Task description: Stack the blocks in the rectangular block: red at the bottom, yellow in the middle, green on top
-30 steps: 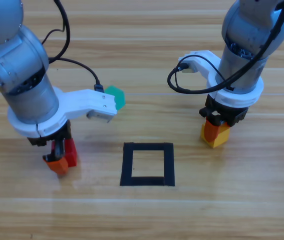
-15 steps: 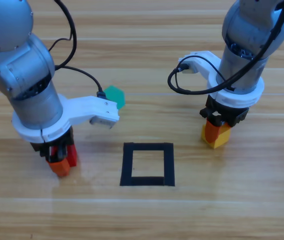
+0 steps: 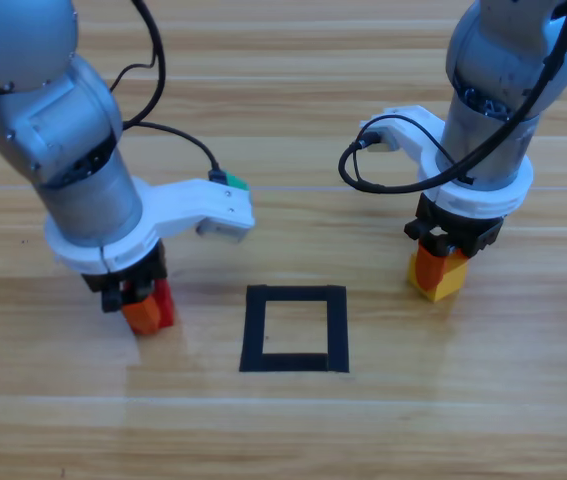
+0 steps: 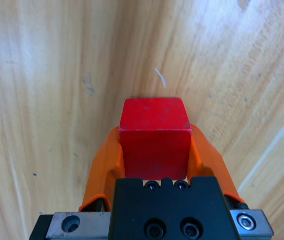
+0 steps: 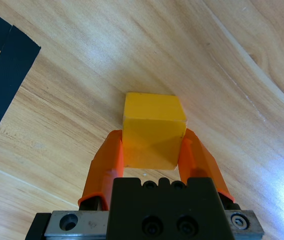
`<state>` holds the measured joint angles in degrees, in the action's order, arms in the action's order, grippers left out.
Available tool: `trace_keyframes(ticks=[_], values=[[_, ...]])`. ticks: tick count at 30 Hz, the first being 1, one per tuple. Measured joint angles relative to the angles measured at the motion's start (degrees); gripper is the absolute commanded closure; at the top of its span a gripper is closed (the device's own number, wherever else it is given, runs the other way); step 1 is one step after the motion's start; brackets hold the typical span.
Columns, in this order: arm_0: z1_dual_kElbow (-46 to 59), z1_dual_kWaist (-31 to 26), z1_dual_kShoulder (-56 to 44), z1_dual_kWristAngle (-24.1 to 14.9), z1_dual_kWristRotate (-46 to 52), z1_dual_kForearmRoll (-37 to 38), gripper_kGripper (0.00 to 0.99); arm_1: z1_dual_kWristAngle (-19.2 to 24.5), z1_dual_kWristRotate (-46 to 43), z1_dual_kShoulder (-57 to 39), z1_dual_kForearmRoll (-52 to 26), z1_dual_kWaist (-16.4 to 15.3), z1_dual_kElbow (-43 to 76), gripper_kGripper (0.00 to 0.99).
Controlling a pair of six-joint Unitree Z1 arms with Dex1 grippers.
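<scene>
Red cube (image 4: 155,135): small, rigid, matte, likely light; clamped on opposite flat faces by left tool (image 3: 141,308), left of tape square (image 3: 295,328). Yellow cube (image 5: 153,131): alike, clamped by right tool (image 3: 439,266), right of square. Green cube (image 3: 235,184): just beyond the square on the counter (image 3: 293,430), mostly hidden

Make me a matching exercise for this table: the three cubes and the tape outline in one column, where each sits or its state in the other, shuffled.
Things:
1. red cube
2. yellow cube
3. green cube
4. tape outline

States:
A. mostly hidden behind the left arm's bracket
B. gripped by the right tool
C. nothing inside it
D. gripped by the left tool

Pairs: 1-D, 2-B, 3-A, 4-C
</scene>
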<state>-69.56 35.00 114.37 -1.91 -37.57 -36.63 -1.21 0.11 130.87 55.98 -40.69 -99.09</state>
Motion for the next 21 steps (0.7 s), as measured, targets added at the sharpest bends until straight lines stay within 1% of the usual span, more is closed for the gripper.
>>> trace_keyframes(ticks=[3,5,7,9,11,12,16,21], values=[[-1.88,0.00,0.70,0.00,1.66,-0.27,0.990,0.00,-0.08,-0.06,0.39,0.00,0.00,0.976],[-4.53,0.00,1.42,0.00,4.02,-2.51,0.990,0.00,-0.10,-0.10,0.78,0.00,0.00,0.976],[-9.28,0.00,3.23,0.00,7.06,-6.66,0.990,0.00,-0.16,-0.16,1.13,0.00,0.00,0.976],[-17.03,-0.01,6.85,0.09,11.45,-12.94,0.990,0.00,-0.42,-0.24,1.65,0.00,0.00,0.976],[-21.96,-0.08,9.35,1.00,14.54,-16.59,0.990,0.00,-0.67,-0.26,1.90,0.00,0.00,0.976],[-24.36,-0.18,10.72,2.60,16.99,-17.93,0.990,0.00,-0.92,-0.29,2.06,0.00,0.00,0.976],[-25.72,-0.21,11.20,3.61,25.33,-18.91,0.990,0.00,-2.02,-0.41,2.70,0.00,0.00,0.976],[-26.53,-0.27,11.18,5.43,32.59,-20.14,0.990,0.00,-2.11,-1.07,3.98,0.00,0.01,0.975]])
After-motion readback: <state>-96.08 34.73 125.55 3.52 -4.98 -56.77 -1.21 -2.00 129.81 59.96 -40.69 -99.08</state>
